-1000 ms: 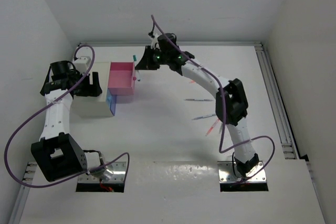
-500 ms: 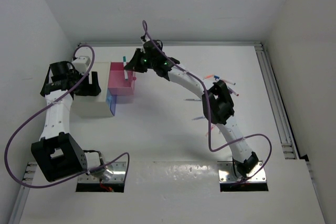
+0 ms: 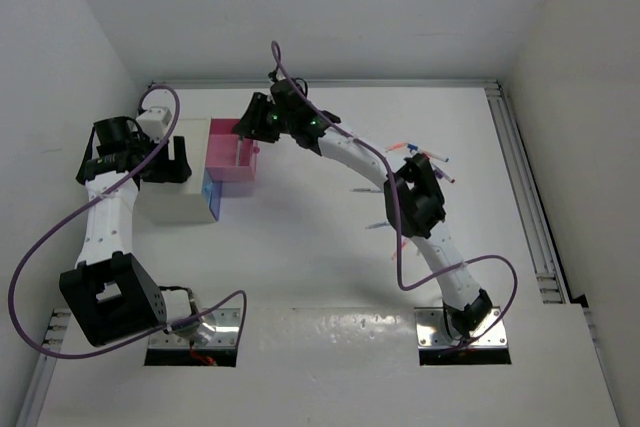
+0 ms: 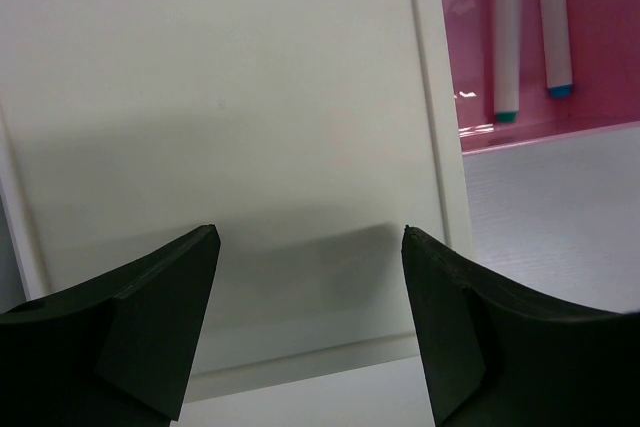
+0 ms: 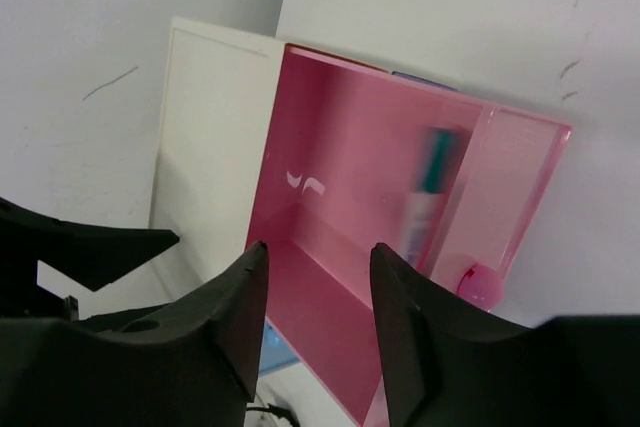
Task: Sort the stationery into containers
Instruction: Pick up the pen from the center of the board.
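The pink box (image 3: pixel 230 155) stands beside the white cabinet (image 3: pixel 178 182), with the blue box (image 3: pixel 212 199) just in front of it. My right gripper (image 3: pixel 248 125) hovers over the pink box's far end. Its jaws are open and empty (image 5: pixel 318 247). A white pen with a teal cap (image 5: pixel 428 195) shows blurred inside the pink box (image 5: pixel 340 177). My left gripper (image 3: pixel 180 162) is open and empty over the cabinet top (image 4: pixel 250 97). The left wrist view shows two teal-capped pens (image 4: pixel 507 37) lying in the pink box (image 4: pixel 600 27). Several pens (image 3: pixel 420 153) lie on the table to the right.
More loose pens (image 3: pixel 385 225) lie under the right arm near mid-table. The pink box has a round pink knob (image 5: pixel 478 285) on its front. A rail (image 3: pixel 520 177) runs along the table's right edge. White walls close in the back and both sides.
My right gripper moved left from the pink box's right edge to above it, carrying a teal-capped pen. Its jaws have opened and the pen is now inside the box. The left arm stayed still.
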`<action>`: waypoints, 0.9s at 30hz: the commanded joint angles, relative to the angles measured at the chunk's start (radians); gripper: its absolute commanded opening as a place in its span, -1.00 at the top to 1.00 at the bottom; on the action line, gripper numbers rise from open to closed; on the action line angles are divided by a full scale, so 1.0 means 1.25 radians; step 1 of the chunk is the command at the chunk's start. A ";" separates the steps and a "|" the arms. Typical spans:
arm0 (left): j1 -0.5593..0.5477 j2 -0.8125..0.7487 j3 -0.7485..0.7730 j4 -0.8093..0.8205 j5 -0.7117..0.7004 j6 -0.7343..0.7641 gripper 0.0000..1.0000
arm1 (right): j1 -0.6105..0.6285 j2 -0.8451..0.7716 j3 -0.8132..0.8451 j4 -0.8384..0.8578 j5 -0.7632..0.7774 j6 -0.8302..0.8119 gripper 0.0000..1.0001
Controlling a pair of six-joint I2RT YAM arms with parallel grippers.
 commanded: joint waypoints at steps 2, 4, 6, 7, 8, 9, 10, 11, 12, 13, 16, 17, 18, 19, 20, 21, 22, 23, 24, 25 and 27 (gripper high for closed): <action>0.016 0.011 -0.017 -0.057 -0.016 0.000 -0.60 | -0.009 -0.073 0.000 0.012 -0.018 -0.020 0.09; 0.016 0.012 -0.013 -0.057 -0.009 -0.003 -0.60 | -0.031 -0.102 -0.019 0.002 -0.025 -0.031 0.09; 0.016 0.011 -0.009 -0.056 -0.001 -0.004 -0.60 | -0.072 -0.158 -0.043 -0.007 -0.038 -0.064 0.11; 0.015 0.012 -0.008 -0.057 0.005 -0.005 -0.60 | -0.086 -0.178 -0.070 -0.023 -0.045 -0.081 0.12; 0.015 0.012 -0.007 -0.056 0.006 -0.007 -0.60 | -0.124 -0.223 -0.086 -0.034 -0.054 -0.126 0.14; 0.014 0.011 -0.003 -0.057 0.007 -0.007 -0.61 | -0.145 -0.246 -0.129 -0.061 -0.059 -0.153 0.21; 0.016 0.009 -0.001 -0.058 0.008 -0.004 -0.60 | -0.167 -0.272 -0.156 -0.069 -0.062 -0.189 0.26; 0.016 0.011 0.001 -0.060 0.007 -0.004 -0.61 | -0.215 -0.299 -0.187 -0.079 -0.064 -0.284 0.32; 0.015 0.008 0.003 -0.058 0.010 -0.004 -0.61 | -0.239 -0.350 -0.249 -0.116 -0.055 -0.340 0.45; 0.016 0.006 0.004 -0.058 0.011 -0.002 -0.60 | -0.259 -0.375 -0.286 -0.129 -0.015 -0.404 0.51; 0.016 0.001 0.014 -0.061 0.019 -0.002 -0.60 | -0.342 -0.440 -0.401 -0.191 0.076 -0.729 0.69; 0.016 -0.002 0.018 -0.061 0.021 -0.002 -0.60 | -0.384 -0.451 -0.425 -0.203 0.095 -0.776 0.73; 0.015 -0.002 0.026 -0.063 0.023 -0.004 -0.60 | -0.409 -0.462 -0.465 -0.223 0.111 -0.845 0.74; 0.016 0.000 0.030 -0.064 0.023 -0.004 -0.60 | -0.452 -0.461 -0.474 -0.245 0.107 -0.871 0.73; 0.016 0.000 0.034 -0.067 0.026 -0.005 -0.61 | -0.471 -0.456 -0.472 -0.279 0.107 -0.895 0.73; 0.015 0.000 0.039 -0.068 0.026 -0.007 -0.60 | -0.488 -0.444 -0.473 -0.319 0.105 -0.909 0.73; 0.015 0.002 0.045 -0.068 0.026 -0.008 -0.60 | -0.513 -0.439 -0.475 -0.338 0.089 -0.937 0.73; 0.015 0.002 0.046 -0.068 0.026 -0.010 -0.60 | -0.523 -0.433 -0.477 -0.359 0.083 -0.954 0.73; 0.016 0.003 0.047 -0.068 0.026 -0.012 -0.60 | -0.531 -0.427 -0.491 -0.375 0.079 -0.976 0.73; 0.016 0.003 0.049 -0.068 0.027 -0.013 -0.60 | -0.538 -0.423 -0.499 -0.387 0.074 -0.989 0.69; 0.016 0.001 0.050 -0.069 0.029 -0.014 -0.60 | -0.541 -0.418 -0.530 -0.401 0.069 -1.015 0.62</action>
